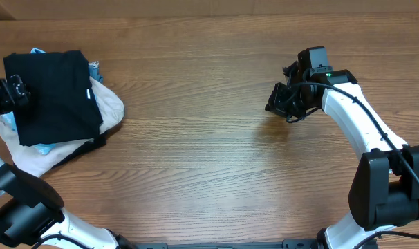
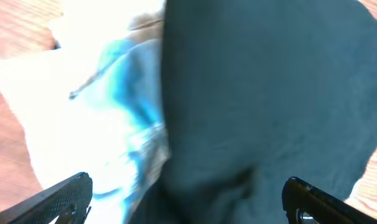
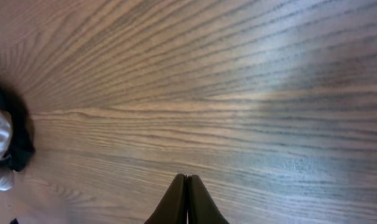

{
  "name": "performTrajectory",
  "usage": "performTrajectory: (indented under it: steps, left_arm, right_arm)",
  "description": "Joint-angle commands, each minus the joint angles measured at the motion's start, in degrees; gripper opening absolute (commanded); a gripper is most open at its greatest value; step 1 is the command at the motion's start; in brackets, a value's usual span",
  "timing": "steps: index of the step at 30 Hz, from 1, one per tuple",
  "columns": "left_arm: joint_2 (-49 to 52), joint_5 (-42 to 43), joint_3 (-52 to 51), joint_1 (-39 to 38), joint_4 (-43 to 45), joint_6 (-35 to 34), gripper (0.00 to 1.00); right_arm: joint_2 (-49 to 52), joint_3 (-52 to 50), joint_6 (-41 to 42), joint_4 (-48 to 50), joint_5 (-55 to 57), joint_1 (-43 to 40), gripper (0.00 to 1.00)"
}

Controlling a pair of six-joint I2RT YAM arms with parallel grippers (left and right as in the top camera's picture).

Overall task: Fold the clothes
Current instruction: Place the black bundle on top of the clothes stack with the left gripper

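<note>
A pile of clothes lies at the table's far left. A folded black garment (image 1: 52,93) lies on top of a white garment (image 1: 107,105) and a light blue one (image 1: 93,68). My left gripper (image 1: 14,92) is open at the pile's left edge; in the left wrist view its fingers (image 2: 187,196) straddle the black garment (image 2: 269,93), with the blue (image 2: 135,93) and white (image 2: 58,124) cloth beside it. My right gripper (image 1: 277,100) is shut and empty above bare wood on the right; its closed fingertips show in the right wrist view (image 3: 186,180).
The wooden table (image 1: 209,159) spans the view. The pile's edge shows far left in the right wrist view (image 3: 5,146). The right arm's base (image 1: 389,187) stands at the front right, the left arm's base (image 1: 23,214) at the front left.
</note>
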Motion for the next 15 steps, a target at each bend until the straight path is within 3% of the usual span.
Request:
performTrajectory:
  steps: [1, 3, 5, 6, 7, 10, 11, 15]
  left_arm:
    - [-1.9, 4.35, 7.98, 2.36, -3.1, -2.49, 1.0]
    - [-2.95, 14.12, 10.36, 2.23, -5.38, 1.49, 1.0]
    - [-3.41, 18.53, 10.29, 0.13, -6.64, 4.74, 0.98]
    - [-3.32, 18.08, 9.9, -1.57, -6.99, 6.21, 0.86]
    - [-3.1, 16.59, 9.33, -3.04, -6.84, 6.93, 0.67]
    - [-0.76, 0.31, 4.11, -10.23, -1.6, 3.67, 0.13]
    - [0.17, -3.34, 1.99, -11.69, 0.79, 1.4, 0.04]
    - [6.34, -17.53, -4.76, -13.88, 8.87, -8.74, 0.04]
  right_arm:
    - [-0.52, 0.48, -1.53, -0.33, 0.33, 0.11, 0.04]
    - [-0.52, 0.48, -1.53, 0.09, 0.35, 0.11, 0.04]
    - [-0.52, 0.48, -1.53, 0.85, 0.35, 0.11, 0.04]
    - [-0.52, 0.48, -1.51, 1.29, 0.33, 0.11, 0.04]
    - [-0.52, 0.48, -1.51, 1.73, 0.33, 0.11, 0.04]
    - [-0.52, 0.48, -1.49, 2.49, 0.28, 0.11, 0.05]
    - [-0.52, 0.48, -1.49, 2.45, 0.22, 0.11, 0.05]
    - [-0.52, 0.48, -1.49, 1.6, -1.05, 0.11, 0.05]
